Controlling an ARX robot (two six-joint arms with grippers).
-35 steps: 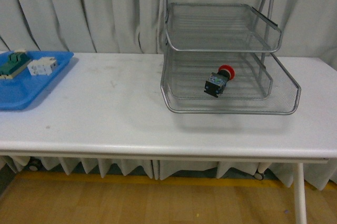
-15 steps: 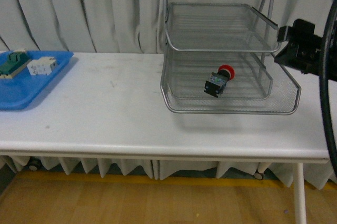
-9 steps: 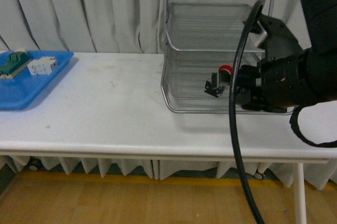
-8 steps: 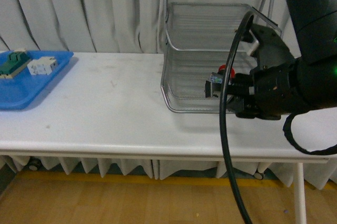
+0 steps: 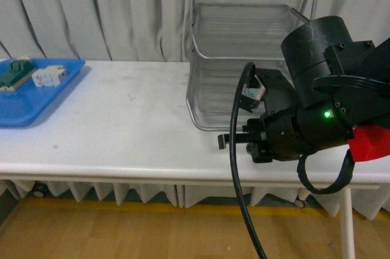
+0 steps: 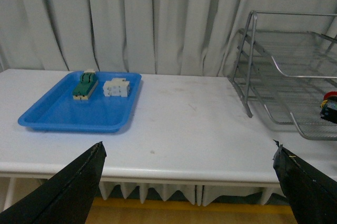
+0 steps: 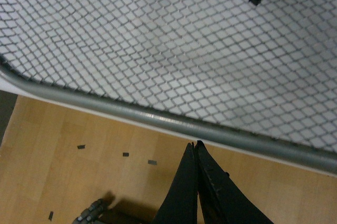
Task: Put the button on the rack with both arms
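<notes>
The button lies in the bottom tier of the rack, which stands on the white worktop towards its right side. In the front view the bulky black right arm covers most of the lower tray, so only a small pale and dark scrap of the button's body shows above the arm; the left wrist view catches its red cap and dark body at the picture's edge, resting on the mesh. The right end effector is clenched, its two dark fingers pressed tip to tip with nothing between them, poised just outside the tubular front rim of the lowest tray, with the wooden floor below it. In that same wrist view a black-and-blue corner of the button sits on the mesh well inside the rim, apart from the fingers. The left end effector is released, its dark fingers spread wide and empty, hanging in front of the worktop's near edge. At the far left of the worktop sits a blue tray holding a green block and a white part side by side.
</notes>
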